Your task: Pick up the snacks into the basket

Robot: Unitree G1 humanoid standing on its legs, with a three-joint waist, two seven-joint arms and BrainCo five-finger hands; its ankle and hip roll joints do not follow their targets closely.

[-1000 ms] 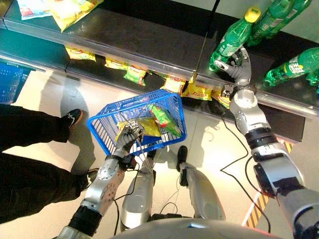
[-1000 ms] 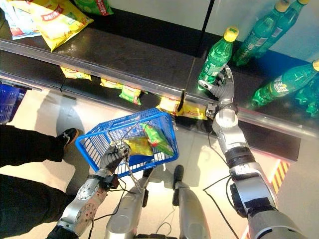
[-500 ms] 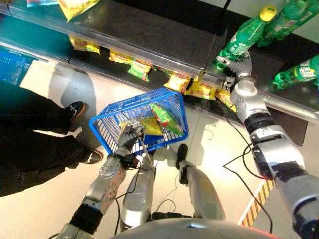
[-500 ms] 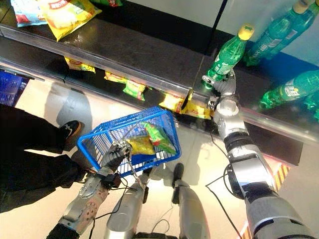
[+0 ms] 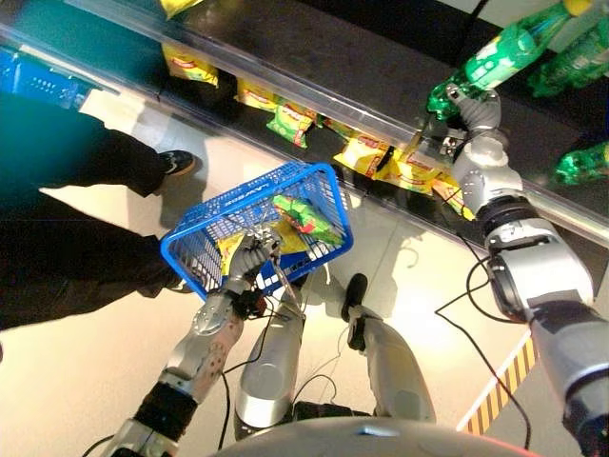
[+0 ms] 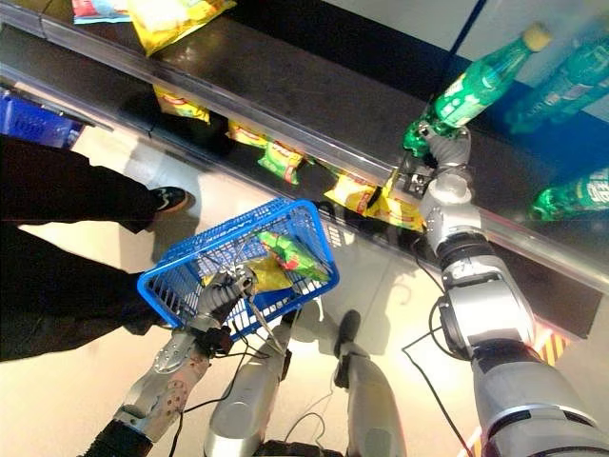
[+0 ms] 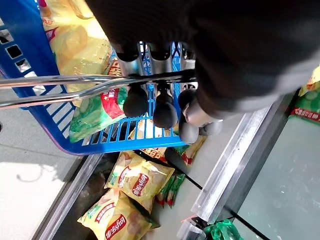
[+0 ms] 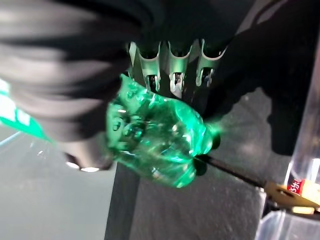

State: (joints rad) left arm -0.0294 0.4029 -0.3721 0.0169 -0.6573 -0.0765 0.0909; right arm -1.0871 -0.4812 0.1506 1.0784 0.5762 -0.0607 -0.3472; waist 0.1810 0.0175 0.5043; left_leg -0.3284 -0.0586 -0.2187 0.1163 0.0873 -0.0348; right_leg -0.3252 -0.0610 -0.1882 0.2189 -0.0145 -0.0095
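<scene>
We see a dark shelf (image 5: 314, 57) far, pale floor (image 5: 86, 333) near, our left hand (image 5: 249, 257) curled round the basket (image 5: 205, 228) handle, snacks (image 5: 303, 211) inside, more snacks (image 5: 360, 152) under the shelf edge, our right hand (image 6: 445, 150) gripping a bottle (image 6: 476, 86), a person (image 5: 67, 248) left.

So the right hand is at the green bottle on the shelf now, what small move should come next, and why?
Probably lift the bottle a little off the shelf and start bringing it toward the basket. The right hand has its fingers curled round the bottle's base, so the grasp looks made. The left hand holds the basket by its handle, and there seems to be room beside the snack bags.
</scene>
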